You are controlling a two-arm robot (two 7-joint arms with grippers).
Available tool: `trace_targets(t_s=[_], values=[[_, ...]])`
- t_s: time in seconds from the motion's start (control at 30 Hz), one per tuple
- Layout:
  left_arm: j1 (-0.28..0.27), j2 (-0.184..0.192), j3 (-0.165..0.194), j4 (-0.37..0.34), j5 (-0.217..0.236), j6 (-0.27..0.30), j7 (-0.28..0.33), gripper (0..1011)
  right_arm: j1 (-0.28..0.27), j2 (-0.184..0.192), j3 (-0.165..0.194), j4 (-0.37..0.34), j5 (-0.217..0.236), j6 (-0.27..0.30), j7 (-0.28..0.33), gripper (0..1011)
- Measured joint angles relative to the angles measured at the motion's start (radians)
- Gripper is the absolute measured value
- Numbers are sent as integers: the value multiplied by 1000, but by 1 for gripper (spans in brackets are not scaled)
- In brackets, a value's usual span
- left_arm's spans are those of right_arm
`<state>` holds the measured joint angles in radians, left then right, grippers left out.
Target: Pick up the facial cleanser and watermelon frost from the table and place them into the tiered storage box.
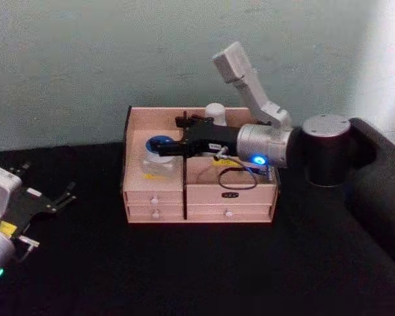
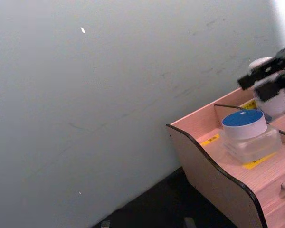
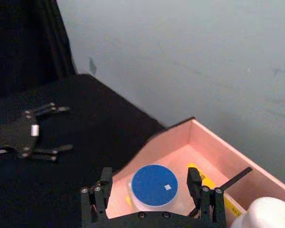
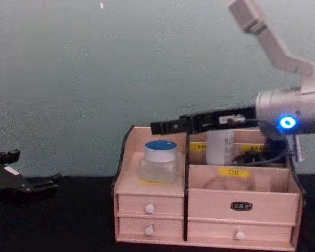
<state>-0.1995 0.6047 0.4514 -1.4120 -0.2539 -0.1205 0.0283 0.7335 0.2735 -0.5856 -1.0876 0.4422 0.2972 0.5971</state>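
Tiered storage box [image 1: 210,194] beneath the right gripper [image 3: 149,178]. Seen from the right wrist: fingers [image 3: 104,179] spread wide on either side of a blue-lidded jar [image 3: 154,185], above it and holding nothing. From the chest, same gripper [image 4: 157,127] reaching in level from the right, clear of the jar [image 4: 159,160] with a gap over the lid, which the head view does not settle. From the head, gripper [image 1: 174,137] across the box's dark middle divider.

Jar: clear body, round blue lid, upright in the front left compartment over a yellow label. Behind the divider's right side, a white bottle [image 4: 219,147] upright in the rear compartment, partly hidden by the arm from the head [image 1: 215,113].

Box: pale pinkish wood [image 4: 241,197], dark edges, curved side wall in the left wrist view [image 2: 213,180], two rows of drawers with white knobs.

Off to the left, well apart over the black table [image 1: 184,263], the left gripper [image 1: 66,194], fingers parted and empty.
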Motion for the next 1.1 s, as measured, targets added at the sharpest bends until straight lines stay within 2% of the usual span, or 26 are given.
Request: trace_targets(t_s=[0.13, 0.37, 0.47, 0.5, 0.63, 0.67, 0.77, 0.83, 0.87, 0.9, 1.0, 1.07, 1.1], values=[[0, 0, 0, 0, 0, 0, 0, 1001, -39, 45, 11, -89, 28, 11, 15, 1002], [0, 0, 0, 0, 0, 0, 0, 1001, -143, 162, 28, -278, 92, 50, 57, 1003], [0, 0, 0, 0, 0, 0, 0, 1001, -176, 199, 35, -327, 109, 58, 65, 1002], [0, 0, 0, 0, 0, 0, 0, 1001, -199, 225, 41, -359, 119, 60, 66, 1002], [0, 0, 0, 0, 0, 0, 0, 1001, -252, 285, 62, -427, 141, 62, 55, 1003], [0, 0, 0, 0, 0, 0, 0, 1001, -272, 306, 74, -450, 149, 62, 44, 1002], [0, 0, 0, 0, 0, 0, 0, 1001, -302, 336, 94, -481, 159, 61, 17, 1002], [0, 0, 0, 0, 0, 0, 0, 1001, -340, 370, 125, -513, 171, 62, -38, 1002], [0, 0, 0, 0, 0, 0, 0, 1001, -340, 370, 125, -513, 171, 62, -38, 1002], [0, 0, 0, 0, 0, 0, 0, 1002, -359, 384, 143, -527, 175, 63, -71, 1002], [0, 0, 0, 0, 0, 0, 0, 1001, -384, 397, 169, -543, 179, 64, -125, 1002], [0, 0, 0, 0, 0, 0, 0, 1001, -414, 401, 201, -558, 178, 56, -198, 1002], [0, 0, 0, 0, 0, 0, 0, 1001, -437, 396, 225, -567, 166, 43, -254, 1002]])
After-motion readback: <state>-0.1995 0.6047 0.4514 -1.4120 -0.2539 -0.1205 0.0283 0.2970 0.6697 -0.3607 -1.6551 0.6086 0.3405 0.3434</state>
